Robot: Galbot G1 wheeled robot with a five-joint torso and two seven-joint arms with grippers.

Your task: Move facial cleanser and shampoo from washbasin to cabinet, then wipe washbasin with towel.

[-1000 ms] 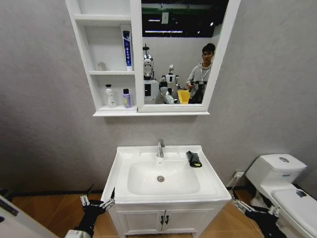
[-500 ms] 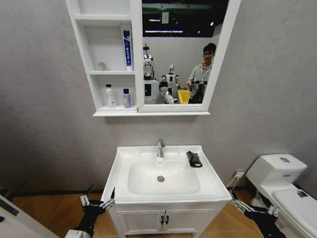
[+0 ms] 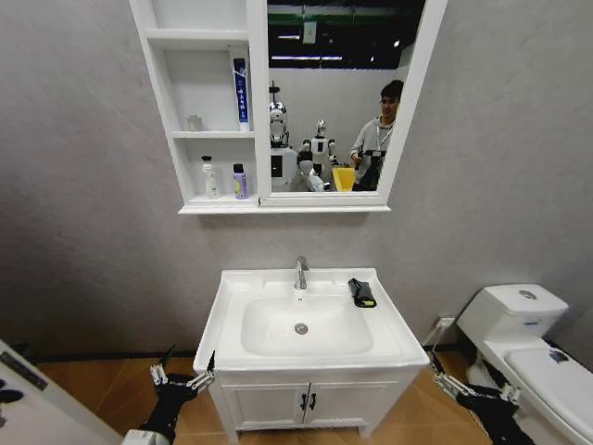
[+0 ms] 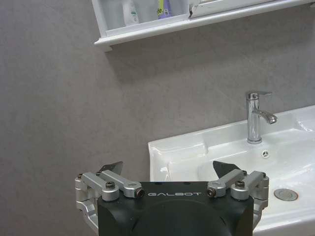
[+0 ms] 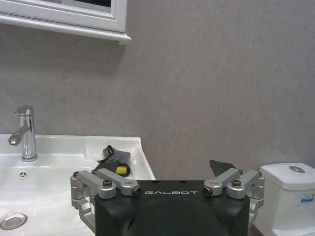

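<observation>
The white washbasin (image 3: 232, 301) with its chrome tap (image 3: 300, 273) stands in front of me. The black towel (image 3: 361, 293) with a yellow-green edge lies folded on the basin's right rim, also visible as the towel (image 5: 114, 161). Above hangs the cabinet (image 3: 170, 135) with its mirror. A white bottle (image 3: 210, 178) and a small purple bottle (image 3: 240, 183) stand on its lowest shelf, and a blue-and-white tube (image 3: 239, 91) stands one shelf up. My left gripper (image 3: 189, 363) hangs open low beside the basin's left front corner. My right gripper (image 3: 468, 380) is open low at its right.
A white toilet (image 3: 519, 324) stands to the right, close to my right arm. Below the basin is a two-door cupboard (image 3: 306, 403) with black handles. A small grey cup (image 3: 194, 122) sits on the middle shelf. The wall behind is grey.
The whole head view has shifted slightly, so the camera moved. Both grippers and all the things keep their places.
</observation>
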